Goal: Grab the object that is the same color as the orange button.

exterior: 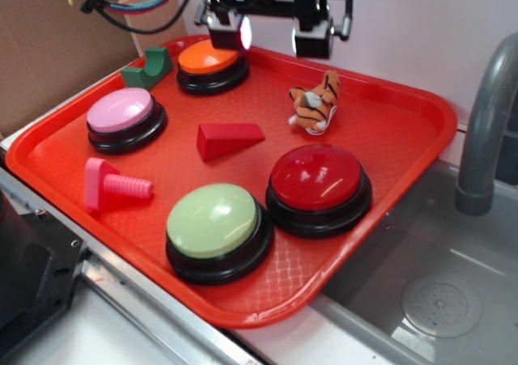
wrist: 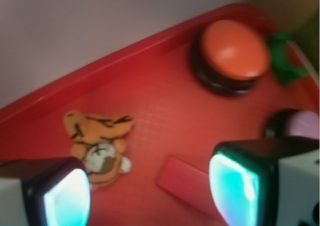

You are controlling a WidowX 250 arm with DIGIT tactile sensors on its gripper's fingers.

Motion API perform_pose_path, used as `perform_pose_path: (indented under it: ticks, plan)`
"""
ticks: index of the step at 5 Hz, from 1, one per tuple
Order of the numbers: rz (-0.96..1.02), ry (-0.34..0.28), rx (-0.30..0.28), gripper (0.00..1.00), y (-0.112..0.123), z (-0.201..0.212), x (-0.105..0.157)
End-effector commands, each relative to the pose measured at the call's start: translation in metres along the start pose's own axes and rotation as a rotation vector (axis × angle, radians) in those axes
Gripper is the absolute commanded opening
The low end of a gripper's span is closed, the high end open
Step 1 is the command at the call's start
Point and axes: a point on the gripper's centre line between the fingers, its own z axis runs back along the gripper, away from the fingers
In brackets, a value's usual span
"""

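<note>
A small plush tiger (exterior: 316,102), orange with black stripes and a white face, lies on the red tray (exterior: 388,179) at the back right. In the wrist view the tiger (wrist: 97,146) lies at the lower left, just above my left fingertip (wrist: 67,198). The orange button (exterior: 212,61) stands at the back of the tray and also shows in the wrist view (wrist: 232,53). My gripper (exterior: 271,35) hangs open and empty high above the tray's back, between the orange button and the tiger. In the wrist view the gripper (wrist: 150,196) has wide-apart jaws.
A red wedge block (exterior: 228,138) lies mid-tray and shows in the wrist view (wrist: 182,183). The tray also holds a red button (exterior: 318,187), a green button (exterior: 218,229), a pink button (exterior: 124,118), a pink bolt (exterior: 113,185) and a green block (exterior: 148,68). A sink and faucet (exterior: 486,114) are at the right.
</note>
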Motion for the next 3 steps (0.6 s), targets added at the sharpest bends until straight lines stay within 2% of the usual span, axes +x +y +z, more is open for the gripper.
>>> perform_pose_path:
  ticks: [1, 2, 3]
  plan:
    - [-0.101, 0.038, -0.15, 1.0, -0.02, -0.036, 0.014]
    - [-0.12, 0.039, -0.163, 1.0, -0.023, -0.048, 0.013]
    - [-0.102, 0.036, -0.119, 1.0, -0.021, -0.05, 0.013]
